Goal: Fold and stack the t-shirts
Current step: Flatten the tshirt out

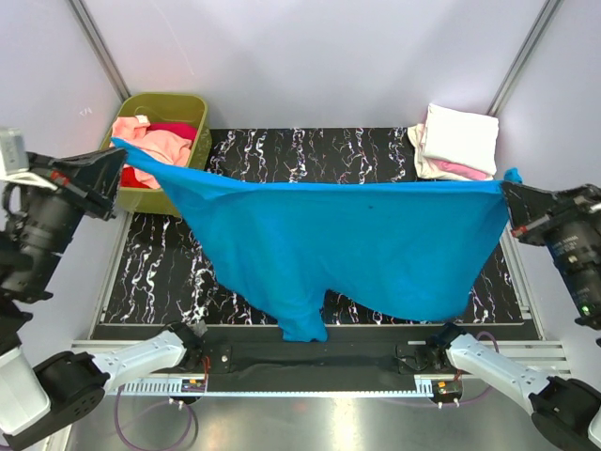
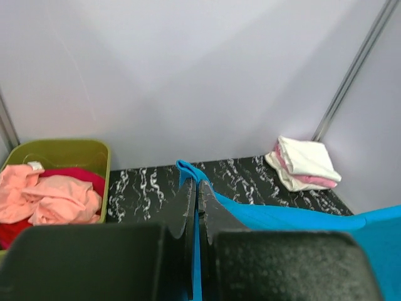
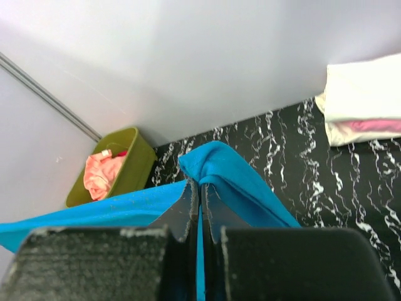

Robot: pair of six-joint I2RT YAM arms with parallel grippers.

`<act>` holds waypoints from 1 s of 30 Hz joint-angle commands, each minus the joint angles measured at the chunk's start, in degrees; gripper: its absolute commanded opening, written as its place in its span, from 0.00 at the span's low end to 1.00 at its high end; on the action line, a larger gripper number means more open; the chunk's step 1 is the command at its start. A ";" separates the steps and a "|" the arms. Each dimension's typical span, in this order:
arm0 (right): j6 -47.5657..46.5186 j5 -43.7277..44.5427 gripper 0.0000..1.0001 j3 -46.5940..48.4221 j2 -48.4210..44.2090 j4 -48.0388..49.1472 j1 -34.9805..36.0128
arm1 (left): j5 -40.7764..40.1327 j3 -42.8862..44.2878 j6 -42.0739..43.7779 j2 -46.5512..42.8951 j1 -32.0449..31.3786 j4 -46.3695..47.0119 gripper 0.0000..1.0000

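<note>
Top view: the blue shirt (image 1: 347,244) hangs spread in the air over the worktop (image 1: 150,272). Its upper edge is pulled taut from the left hand (image 1: 117,153), beside the tub (image 1: 169,97), to the right hand (image 1: 510,191), near the stack (image 1: 460,141) of folded shirts in the far right corner. The lower edge sags unevenly, and one lobe droops lowest at the worktop's near edge; whether it touches there I cannot tell. Laid down like this, that lobe would likely bunch under the body or spill over the near edge, so the fold would start crooked. The left corner also hangs over the tub, so a low pull could catch the rim or drag the peach shirt (image 1: 150,141) out.

Left wrist view: the fingers are pressed together, pinching blue cloth, with only a small tip showing past them. That looks like a thin bite, and more tension between the arms could slide the corner free and drop that side.

Right wrist view: this hand is likewise clamped on the cloth, and a rounded fold bulges beyond the fingers. That suggests doubled fabric, which may release unevenly. The stack sits close, and a careless sweep could knock it.
</note>
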 commanded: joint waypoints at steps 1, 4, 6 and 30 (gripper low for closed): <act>-4.39 3.25 0.00 0.66 -3.64 6.42 -0.38 | 2.39 3.94 2.68 -1.67 0.41 4.44 0.00; -6.85 4.22 0.00 -0.31 -5.31 9.15 -0.29 | 4.06 5.53 2.69 -2.03 0.41 4.44 0.00; -9.22 5.54 0.00 -1.36 -6.02 11.01 -0.29 | 4.77 5.97 3.12 -2.55 0.41 5.75 0.00; -4.14 -11.95 0.71 30.23 82.59 -15.85 -22.26 | 1.59 23.37 -2.49 65.23 25.55 -9.53 0.17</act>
